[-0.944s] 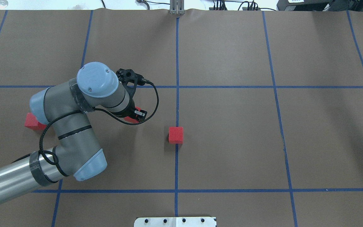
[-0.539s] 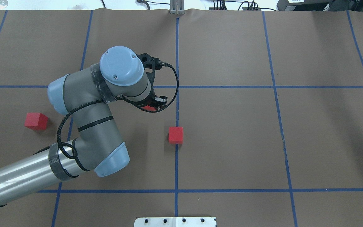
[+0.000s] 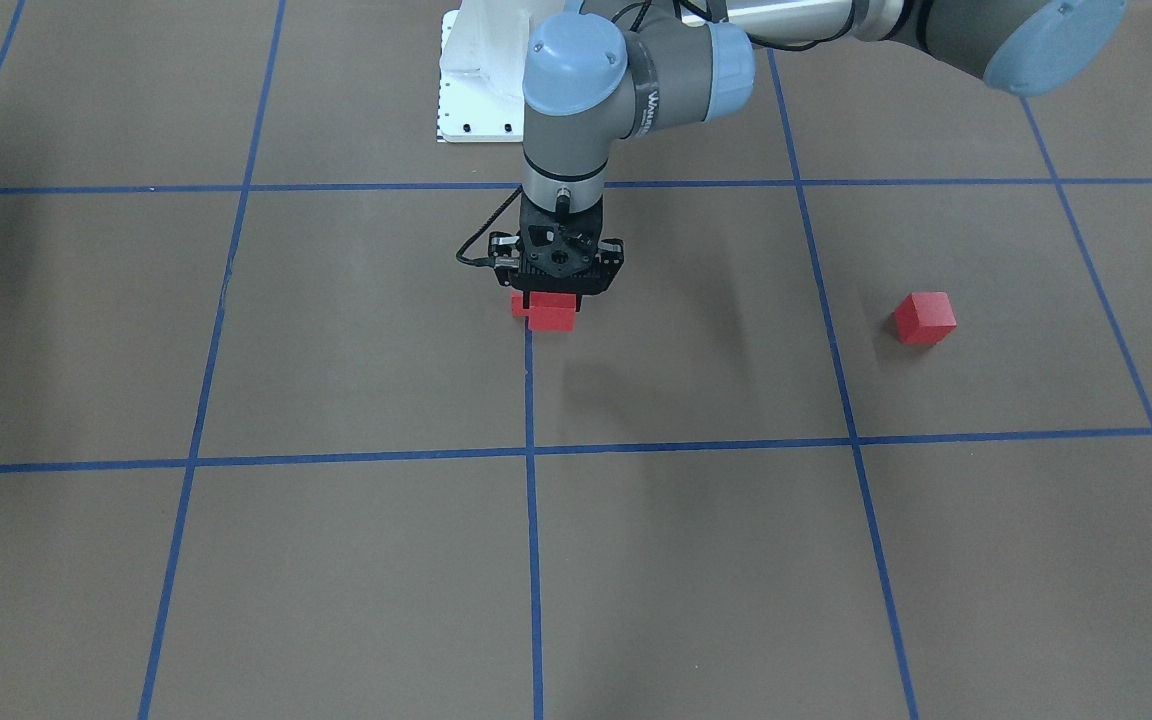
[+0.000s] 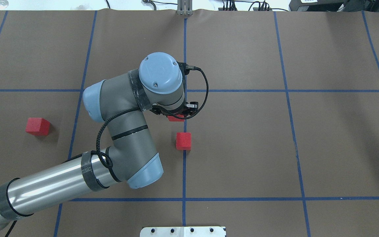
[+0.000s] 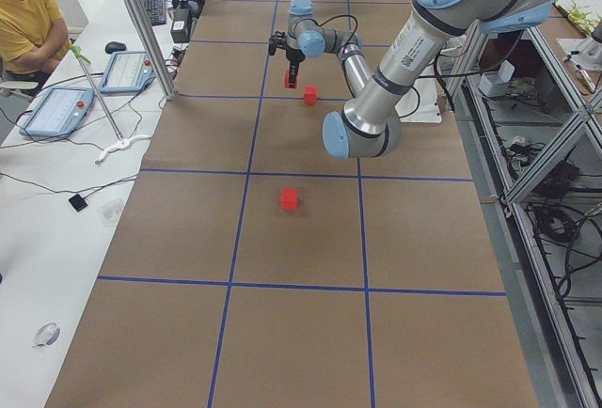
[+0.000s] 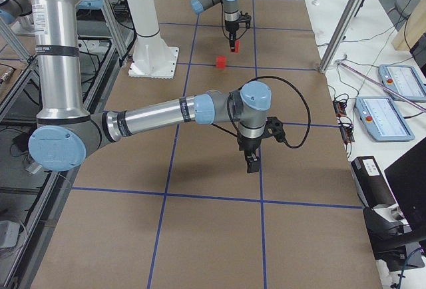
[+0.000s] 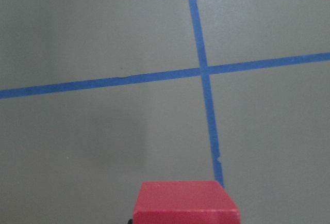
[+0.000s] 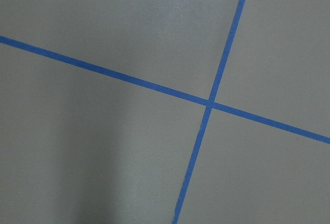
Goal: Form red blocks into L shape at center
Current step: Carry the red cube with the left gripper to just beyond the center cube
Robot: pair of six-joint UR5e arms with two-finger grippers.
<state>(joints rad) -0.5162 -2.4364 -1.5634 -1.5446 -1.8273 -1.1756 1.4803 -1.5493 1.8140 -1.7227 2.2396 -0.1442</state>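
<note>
My left gripper (image 3: 552, 298) is shut on a red block (image 4: 175, 118) and holds it well above the table at the centre line. The left wrist view shows that block (image 7: 185, 203) at its bottom edge. A second red block (image 4: 183, 141) lies on the centre line, just nearer the robot, and is partly hidden behind the held one in the front view (image 3: 518, 305). The third red block (image 4: 37, 126) lies alone far to the left. My right gripper (image 6: 251, 166) hangs over bare table at the right end; I cannot tell whether it is open.
Brown paper with a blue tape grid (image 4: 286, 90) covers the table. The white robot base plate (image 4: 183, 231) is at the near edge. A person (image 5: 28, 23) sits beyond the far side, next to tablets (image 5: 56, 107).
My left arm has swung right and slightly away from the robot, carrying its red block to the centre line. The far-left block, half hidden before, now shows fully.
</note>
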